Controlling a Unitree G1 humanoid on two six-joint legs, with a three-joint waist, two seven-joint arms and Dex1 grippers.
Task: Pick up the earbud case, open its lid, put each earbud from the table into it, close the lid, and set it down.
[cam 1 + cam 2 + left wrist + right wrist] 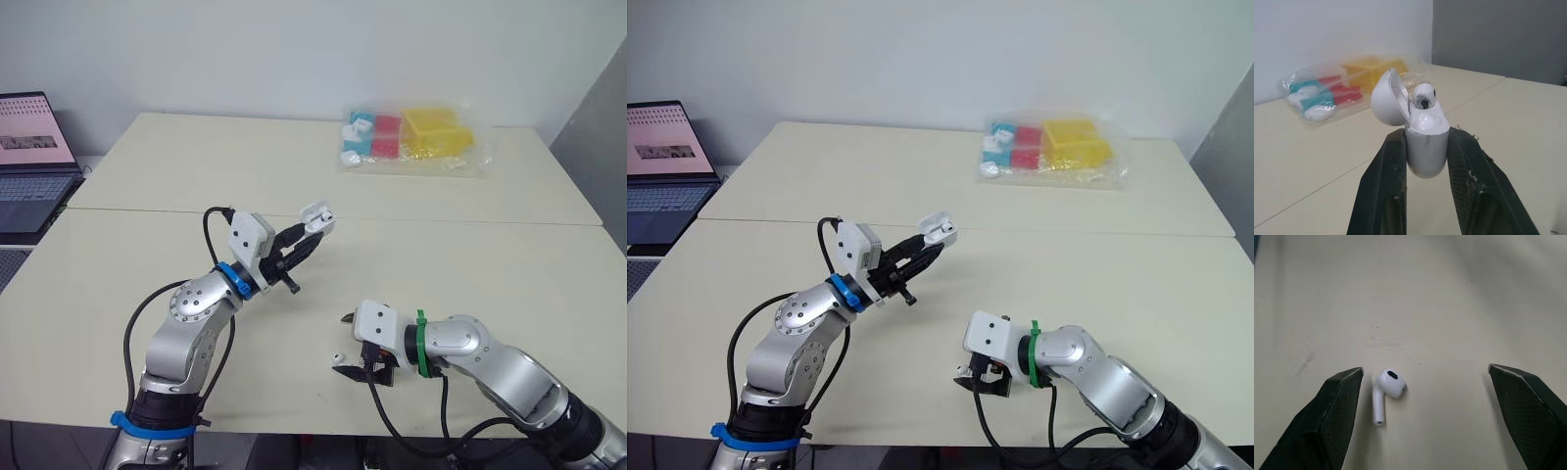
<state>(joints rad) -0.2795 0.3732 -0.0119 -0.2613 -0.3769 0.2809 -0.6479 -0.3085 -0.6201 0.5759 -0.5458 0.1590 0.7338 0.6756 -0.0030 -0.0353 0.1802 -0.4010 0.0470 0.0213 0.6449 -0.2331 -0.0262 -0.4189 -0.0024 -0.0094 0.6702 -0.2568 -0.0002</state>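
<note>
We see the laptop cut off at the left edge. The bag, upper right, holds things too small to name.

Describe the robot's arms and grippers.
Both arms are silver with rounded joints and black cables. The left arm has a blue wrist ring, the right arm a green one. The left gripper and right gripper have white bases and two black fingers.

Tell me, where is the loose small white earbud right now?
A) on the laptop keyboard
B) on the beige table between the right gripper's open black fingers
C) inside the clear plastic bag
B: the small white earbud lies on the beige table between the right gripper's spread fingers.
</note>
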